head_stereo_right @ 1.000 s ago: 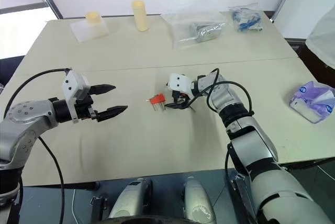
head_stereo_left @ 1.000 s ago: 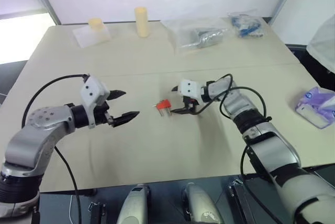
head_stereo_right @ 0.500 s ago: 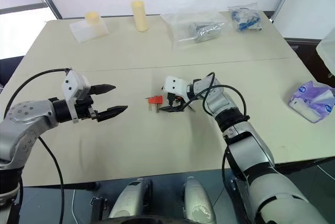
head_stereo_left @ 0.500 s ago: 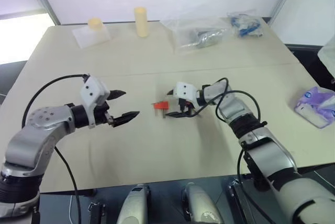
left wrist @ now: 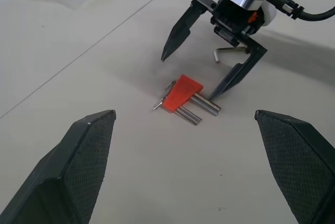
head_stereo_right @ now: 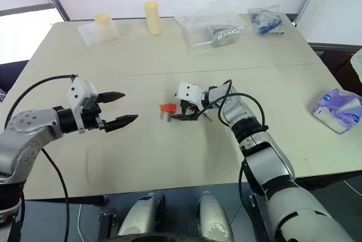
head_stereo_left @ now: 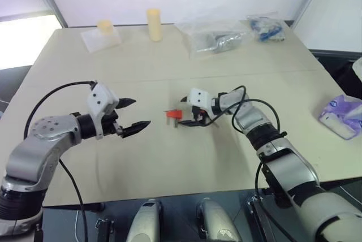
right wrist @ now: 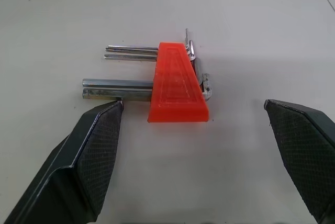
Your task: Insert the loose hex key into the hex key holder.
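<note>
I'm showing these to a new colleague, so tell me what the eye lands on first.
First, the small red holder lying mid-table, metal keys sticking out of it. The right pincer is open right beside it, one finger tip against the keys, with the loose key lying on the table under that pincer. The left pincer, also open, hangs above the table further left, pointing at the holder.

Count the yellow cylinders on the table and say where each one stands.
2: a taller yellow cylinder at the table's far edge, and a shorter yellow cylinder to its left, on a clear bag.
</note>
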Robot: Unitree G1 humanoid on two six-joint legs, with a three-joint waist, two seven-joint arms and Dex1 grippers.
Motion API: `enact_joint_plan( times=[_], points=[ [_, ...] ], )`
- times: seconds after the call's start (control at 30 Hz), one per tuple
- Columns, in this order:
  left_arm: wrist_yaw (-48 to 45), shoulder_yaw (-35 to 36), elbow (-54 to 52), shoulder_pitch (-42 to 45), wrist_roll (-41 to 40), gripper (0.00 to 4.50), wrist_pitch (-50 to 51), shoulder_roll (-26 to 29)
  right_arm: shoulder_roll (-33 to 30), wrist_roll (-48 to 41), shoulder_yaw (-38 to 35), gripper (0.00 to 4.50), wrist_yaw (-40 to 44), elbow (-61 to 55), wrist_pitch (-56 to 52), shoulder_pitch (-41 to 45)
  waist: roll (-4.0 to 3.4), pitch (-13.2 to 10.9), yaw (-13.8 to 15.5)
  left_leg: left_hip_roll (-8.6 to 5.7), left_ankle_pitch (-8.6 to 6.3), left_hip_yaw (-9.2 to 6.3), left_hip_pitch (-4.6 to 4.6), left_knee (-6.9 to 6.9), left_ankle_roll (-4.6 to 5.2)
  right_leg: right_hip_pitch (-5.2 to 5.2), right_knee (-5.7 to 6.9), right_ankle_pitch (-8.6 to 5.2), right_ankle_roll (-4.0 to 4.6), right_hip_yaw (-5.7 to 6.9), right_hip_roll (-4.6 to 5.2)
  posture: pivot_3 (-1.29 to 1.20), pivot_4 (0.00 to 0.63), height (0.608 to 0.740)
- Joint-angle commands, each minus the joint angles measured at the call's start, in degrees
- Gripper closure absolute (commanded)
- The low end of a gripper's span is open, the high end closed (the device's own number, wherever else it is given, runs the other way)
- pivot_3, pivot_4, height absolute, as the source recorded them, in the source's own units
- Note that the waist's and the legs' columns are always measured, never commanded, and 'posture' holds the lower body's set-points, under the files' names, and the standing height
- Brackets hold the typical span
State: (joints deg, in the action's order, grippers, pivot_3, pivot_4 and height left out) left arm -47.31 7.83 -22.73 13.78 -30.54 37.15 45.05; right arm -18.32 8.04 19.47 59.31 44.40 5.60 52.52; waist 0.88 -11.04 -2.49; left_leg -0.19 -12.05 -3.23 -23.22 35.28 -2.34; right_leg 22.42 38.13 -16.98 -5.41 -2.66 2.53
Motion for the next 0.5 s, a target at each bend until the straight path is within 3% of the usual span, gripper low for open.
enact_joint_plan(
  times=[0.03, 0.3, 0.5],
  points=[
    [0.0, 0.7, -1.9, 0.0, 0.0, 0.0, -0.9, 0.5, -0.2, 2.1, 0.8, 0.05, -1.0, 3.2, -0.5, -0.3, 0.0, 0.0, 0.0, 0.0, 0.0, 0.0, 0.01, 0.0, 0.0, -0.01, 0.0, 0.0, 0.0, 0.0, 0.0, 0.0, 0.15, 0.74],
    [0.2, 0.8, -2.0, 0.0, 0.2, 0.0, -0.9, 0.6, 0.6, 2.8, 1.6, 0.05, -0.7, 5.9, 0.4, -0.1, 0.01, 0.0, -0.1, 0.0, 0.0, -0.01, 0.14, -0.01, 0.0, -0.12, 0.01, 0.0, 0.0, 0.0, 0.0, 0.0, 0.15, 0.74],
    [0.6, 0.9, -2.2, 0.0, 0.2, 0.0, -0.8, 0.4, 3.7, -1.7, -1.7, 0.05, 3.4, 9.1, -7.5, 1.3, 0.02, 0.1, -0.2, 0.02, 0.0, 0.0, 0.19, -0.05, 0.0, -0.14, 0.01, 0.0, 0.01, -0.01, -0.02, 0.0, 0.15, 0.74]
  ],
)
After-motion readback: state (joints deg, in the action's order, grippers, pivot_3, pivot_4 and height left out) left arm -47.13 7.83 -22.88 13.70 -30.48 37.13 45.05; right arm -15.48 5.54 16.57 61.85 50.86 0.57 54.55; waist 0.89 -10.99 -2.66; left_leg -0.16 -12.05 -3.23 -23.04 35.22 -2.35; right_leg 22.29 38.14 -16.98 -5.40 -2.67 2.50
